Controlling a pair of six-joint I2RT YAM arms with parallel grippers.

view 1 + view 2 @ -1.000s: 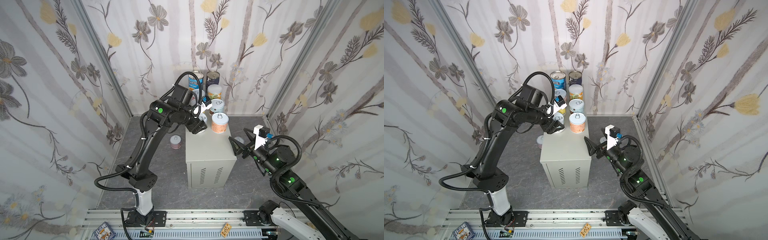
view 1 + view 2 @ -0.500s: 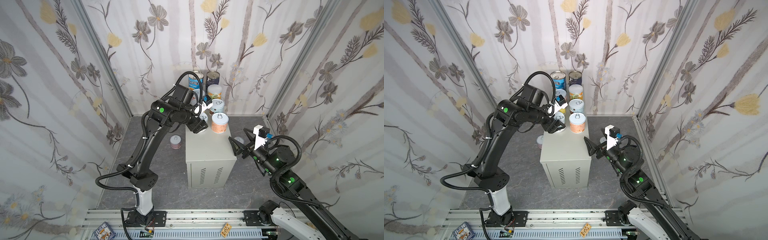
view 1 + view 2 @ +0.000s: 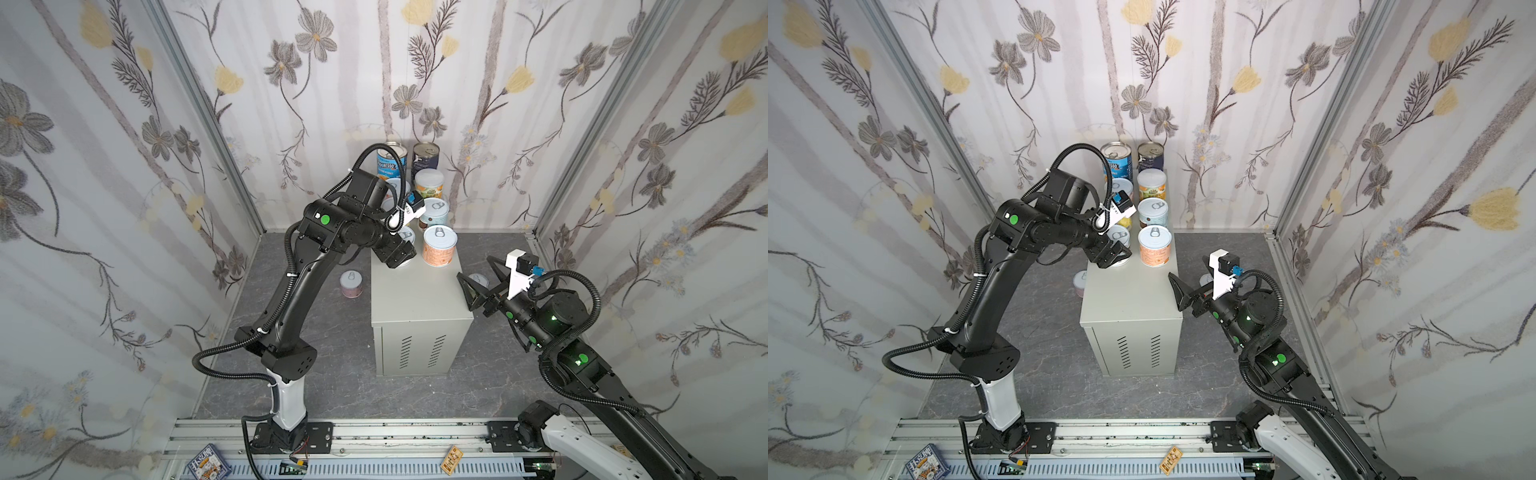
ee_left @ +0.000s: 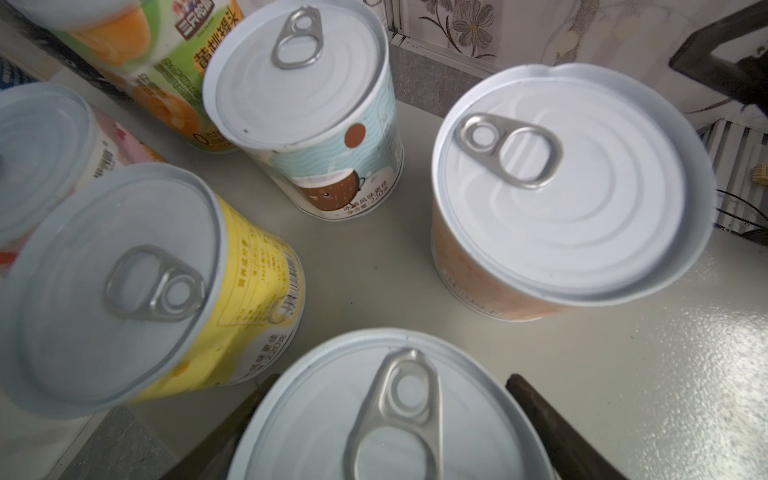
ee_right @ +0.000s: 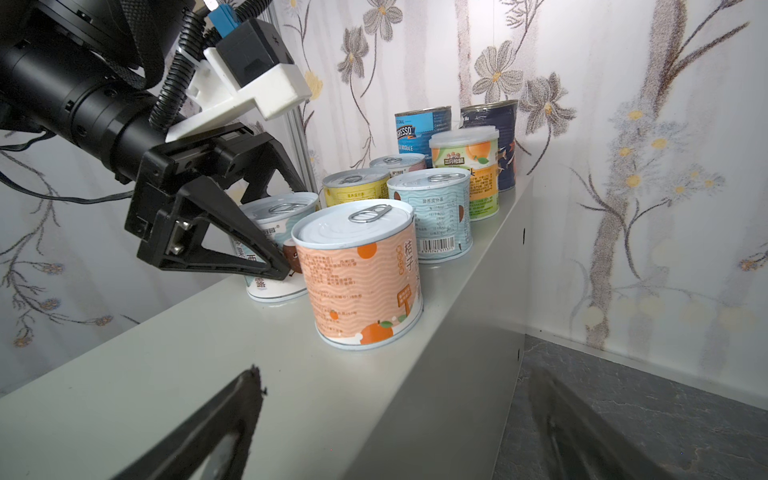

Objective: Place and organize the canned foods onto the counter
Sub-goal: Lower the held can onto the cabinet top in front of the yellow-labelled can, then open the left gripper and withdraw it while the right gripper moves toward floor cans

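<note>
The counter [image 3: 419, 299] stands in the middle of the dark marbled floor [image 3: 345, 386]. Eight of the canned foods stand upright on its far half, in two rows running from near to far. In the right row the orange can [image 3: 439, 246] is nearest, then come the light blue can [image 3: 434, 211], the taller orange-and-green can [image 3: 429, 185] and, farthest, the dark navy can [image 3: 425, 154]. In the left row the white coconut can [image 5: 286, 205] is nearest, followed by the yellow can [image 4: 124, 282], the pink-and-white can [image 4: 41, 137] and the blue Progresso can [image 3: 390, 163] by the far wall. The left gripper [image 5: 294, 232] reaches in from the left and straddles the white coconut can, one finger on each side. That can rests on the counter just left of the orange can, with a gap between the two. I cannot tell whether the fingers press its wall or stand a little off it. The right gripper [image 3: 481, 281] hovers by the counter's right edge, its jaws spread wide and empty, pointing toward the cans. Two more cans are on the floor: a pinkish can [image 3: 351, 284] to the left of the counter, and a half-hidden can [image 3: 475, 277] to the right of it, behind the right gripper's fingers.
</note>
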